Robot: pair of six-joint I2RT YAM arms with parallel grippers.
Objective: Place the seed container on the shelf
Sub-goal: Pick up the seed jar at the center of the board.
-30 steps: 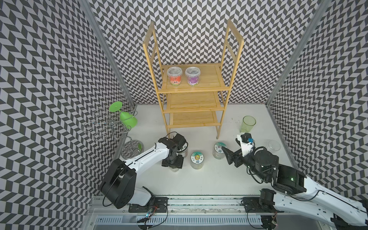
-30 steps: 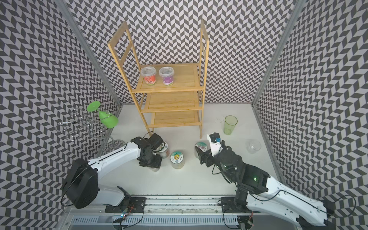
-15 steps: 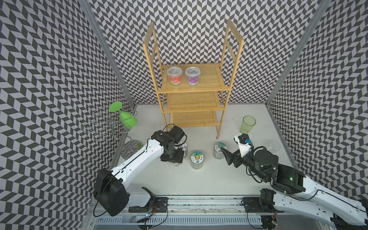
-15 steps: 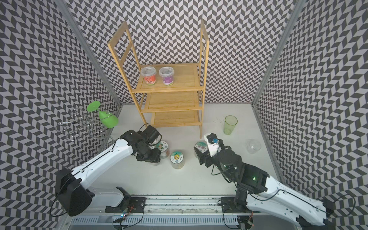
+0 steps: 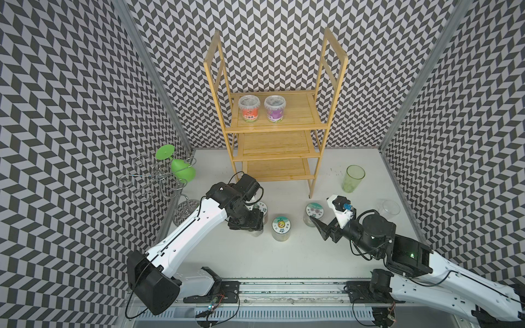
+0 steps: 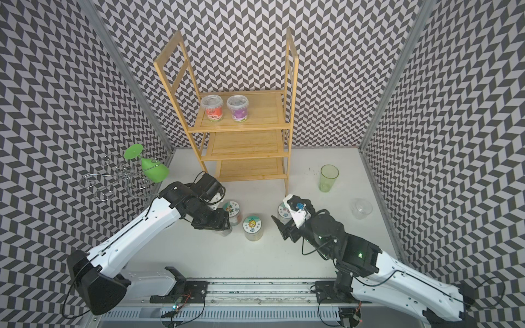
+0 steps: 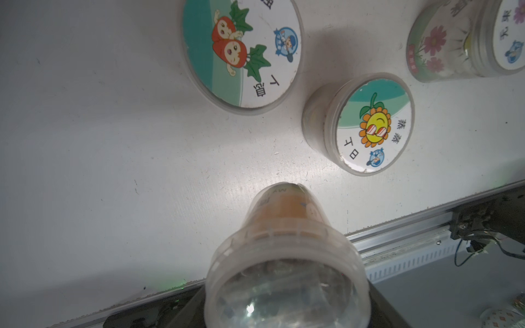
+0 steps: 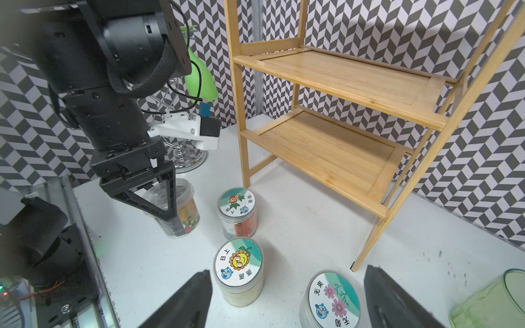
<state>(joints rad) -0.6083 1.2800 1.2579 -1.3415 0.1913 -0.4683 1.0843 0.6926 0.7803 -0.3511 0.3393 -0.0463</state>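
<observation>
- the left gripper [image 6: 221, 227] is clenching the seed container [image 7: 284, 255], a clear tub with an orange label and a clear lid. its jaws are pressing on opposite sides of the tub.
- the seed container is sitting upright in that grip, low over the table [image 5: 284, 261], out in front of the shelf [image 5: 298, 113] and apart from it. the pictures are not showing whether its base is touching the table.
- a jar with a radish lid [image 8: 237, 215] is standing just beside the held container. a jar with a sunflower lid [image 8: 238, 269] is standing near both, closer to the front edge.
- the right gripper [image 8: 287, 272] is hanging released, its jaws spread wide and holding nothing. it is pointing toward the shelf.
- in the right wrist view, a jar with a flower lid [image 8: 331, 301] is showing between the two open fingers, touching neither. the sunflower jar is showing just inside one finger [image 8: 184, 301].
- the shelf is standing upright at the back wall. its top board is carrying two tubs side by side, one with a red label [image 5: 249, 109] and one with a purple label [image 5: 274, 108]. the two lower boards are showing only bare wood.
- a green cup [image 5: 353, 179] and a clear cup [image 5: 388, 208] are standing on the table on the right arm's side, well apart from the jars.
- a wire stand [image 5: 159, 179] is standing on the left arm's side, with a green glass [image 5: 181, 170] hanging on it upside down.
</observation>
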